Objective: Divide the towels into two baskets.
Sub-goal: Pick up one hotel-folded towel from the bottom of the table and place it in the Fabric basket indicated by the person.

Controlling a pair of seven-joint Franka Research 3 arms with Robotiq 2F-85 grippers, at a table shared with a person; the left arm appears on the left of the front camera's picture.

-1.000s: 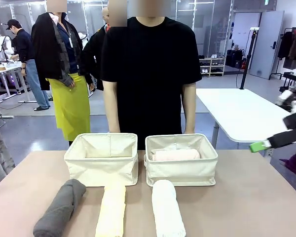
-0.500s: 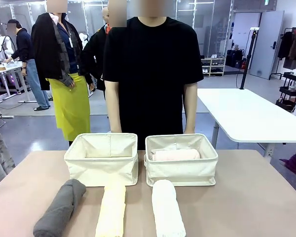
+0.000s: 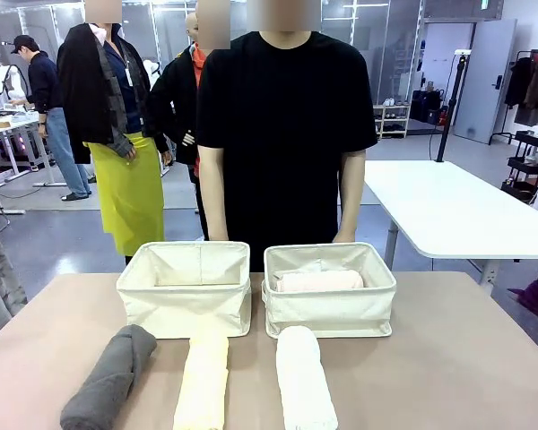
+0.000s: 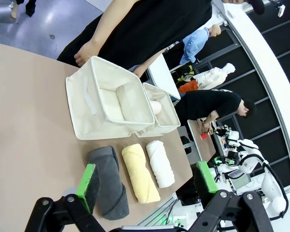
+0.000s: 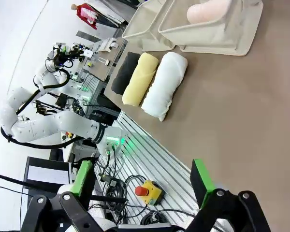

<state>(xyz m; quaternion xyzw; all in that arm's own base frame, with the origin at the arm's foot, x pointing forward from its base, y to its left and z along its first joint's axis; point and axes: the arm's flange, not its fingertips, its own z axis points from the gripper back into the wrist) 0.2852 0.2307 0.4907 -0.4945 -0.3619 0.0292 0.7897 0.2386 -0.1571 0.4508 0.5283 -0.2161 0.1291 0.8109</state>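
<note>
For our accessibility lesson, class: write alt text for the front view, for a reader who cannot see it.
Grey towel, yellow towel and white towel lie rolled, side by side, on a table before two cream baskets. The right basket holds a pink towel; the left basket shows none. A person in black stands behind them.

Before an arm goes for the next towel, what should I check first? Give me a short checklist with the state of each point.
1. Left gripper open: ok.
2. Right gripper open: ok.
3. Grey towel, yellow towel and white towel lie free on the table: ok.
4. Left basket empty: ok.
5. Right basket, holding the pink towel, has room for another: ok.
6. Person's hand outside the baskets: ok.
</note>
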